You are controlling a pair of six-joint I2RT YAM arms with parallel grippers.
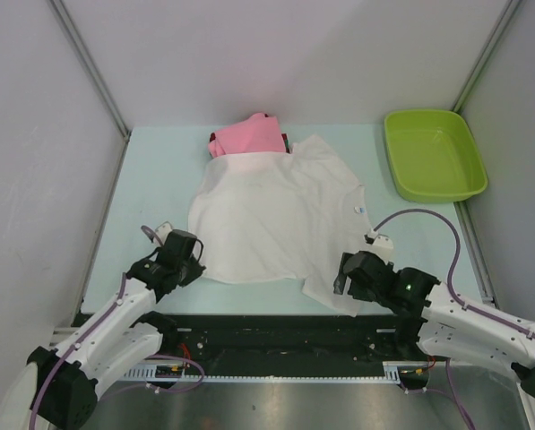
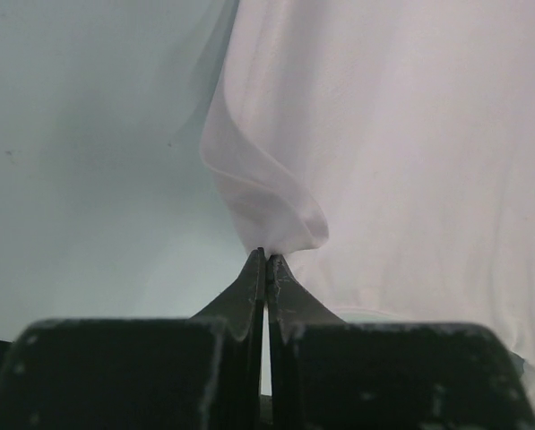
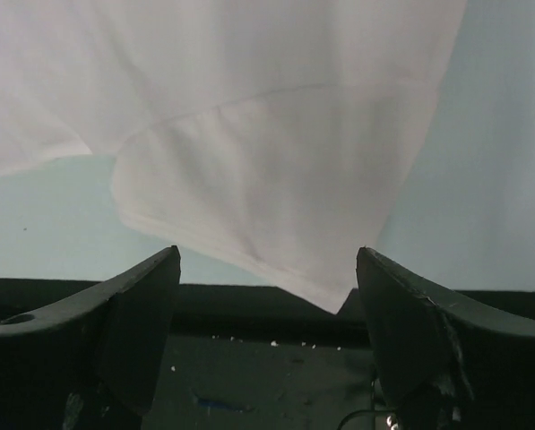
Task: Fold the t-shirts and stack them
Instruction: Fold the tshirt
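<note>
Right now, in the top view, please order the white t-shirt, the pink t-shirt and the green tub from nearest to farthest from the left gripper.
1. The white t-shirt: near left corner pinched by the left gripper.
2. The pink t-shirt: far side, behind the white one.
3. The lime-green tub: far right corner.

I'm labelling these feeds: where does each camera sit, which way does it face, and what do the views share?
Top external: above and behind the robot, looking down on the pale green table, white cloth t-shirt, pink cloth t-shirt and lime-green plastic tub; left arm and right arm show at the bottom.
Left wrist: on the left arm, looking along the left tool, shut on the white t-shirt's edge.
Right wrist: on the right arm, looking past the open right tool at the shirt's near corner.
Shared: all three show the white t-shirt.
</note>
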